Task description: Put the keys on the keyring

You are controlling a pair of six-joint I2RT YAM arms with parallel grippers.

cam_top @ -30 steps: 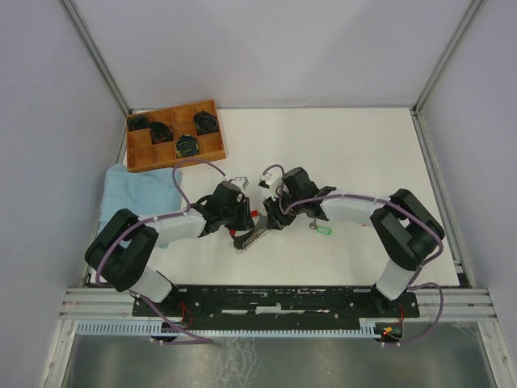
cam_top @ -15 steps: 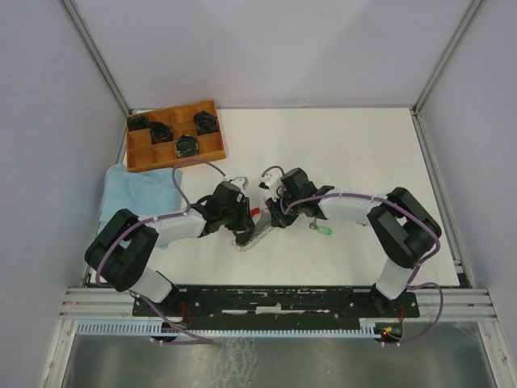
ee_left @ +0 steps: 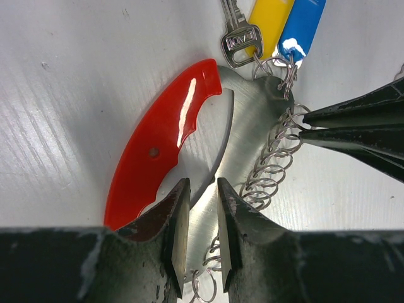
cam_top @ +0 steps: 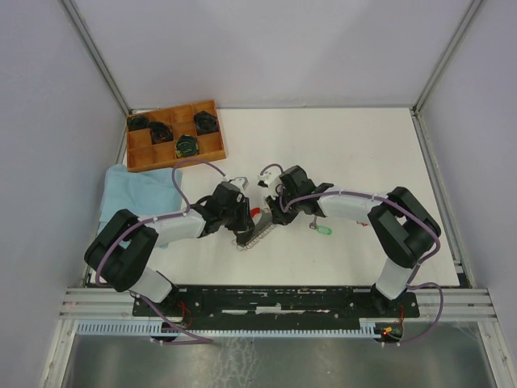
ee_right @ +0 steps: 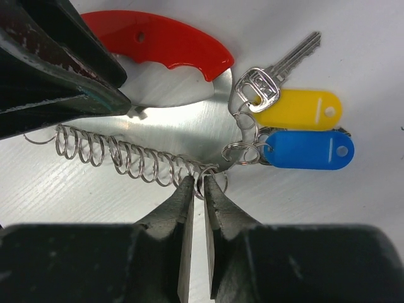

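The keyring is a red curved handle (ee_left: 158, 151) on a silver plate (ee_left: 243, 126), trailing a chain of small rings (ee_right: 120, 154). My left gripper (ee_left: 199, 211) is part open at the plate's lower edge. One silver key (ee_right: 278, 69), a yellow tag (ee_right: 297, 108) and a blue tag (ee_right: 309, 150) hang from rings at the plate's tip. My right gripper (ee_right: 203, 186) has its jaws pinched on a small ring (ee_right: 216, 183) at the chain's end. A green-headed key (cam_top: 323, 230) lies apart on the table, to the right of both grippers.
A wooden tray (cam_top: 212, 148) with dark round coils sits at the back left. A light blue cloth (cam_top: 137, 190) lies below it, beside the left arm. The two grippers are close together at the table's centre.
The right gripper's jaws have narrowed onto the small ring, and that arm has edged slightly left. The left gripper and the keyring have stayed in place.
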